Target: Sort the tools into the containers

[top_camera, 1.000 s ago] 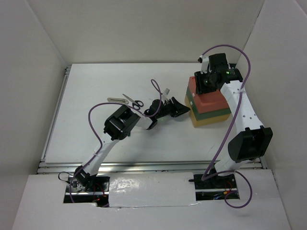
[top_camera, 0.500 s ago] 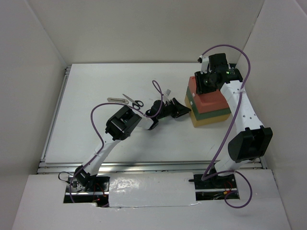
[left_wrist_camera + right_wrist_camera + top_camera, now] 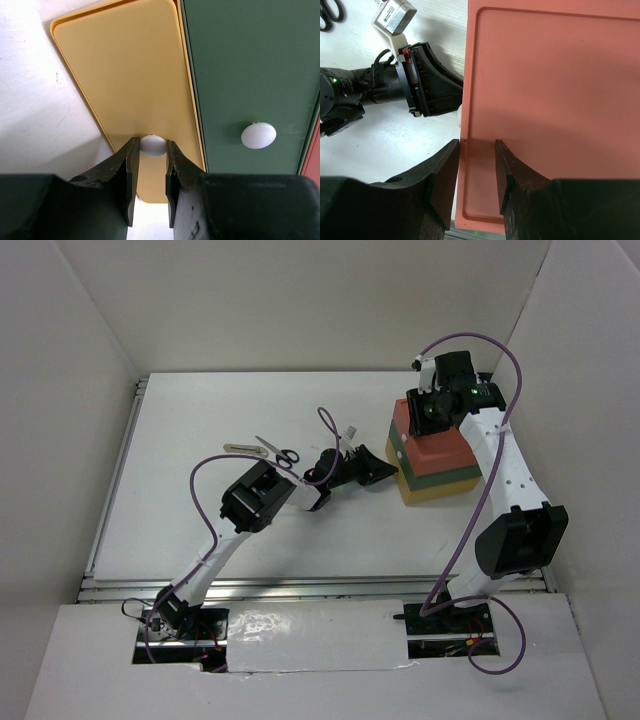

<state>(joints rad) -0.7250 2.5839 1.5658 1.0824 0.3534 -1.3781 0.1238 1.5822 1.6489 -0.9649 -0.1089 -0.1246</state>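
The stack of drawers point(image 3: 440, 480) stands on the right side of the table point(image 3: 200, 530), and both arms are at it. The left gripper point(image 3: 388, 470) reaches in low from the middle of the table to the side of the stack that faces it.

Seen from that wrist, the yellow drawer point(image 3: 125, 75) at the bottom fills the middle of the view. Its white knob point(image 3: 152, 144) sits right between the two black fingers point(image 3: 125, 170). They look to be touching it on both sides, so I'd call it pinched, though contact is hard to judge from so close. The green drawer point(image 3: 250, 65) next above has a knob of its own point(image 3: 258, 135), with nothing on it.

The right gripper point(image 3: 476, 146) hangs over the red top drawer point(image 3: 545, 90), near the edge that faces the other arm. Its jaws stand a narrow way apart, unclenched, with only the red surface and its rim showing between them. Whether the tips touch the red top I cannot tell.

The scissors point(image 3: 281, 453) lie out on the table beyond the left arm's elbow, with their black handles toward the arm. The silver bar point(image 3: 239, 448) lies just beside their blades, farther left. Both are on the bare tabletop, well apart from the stack.
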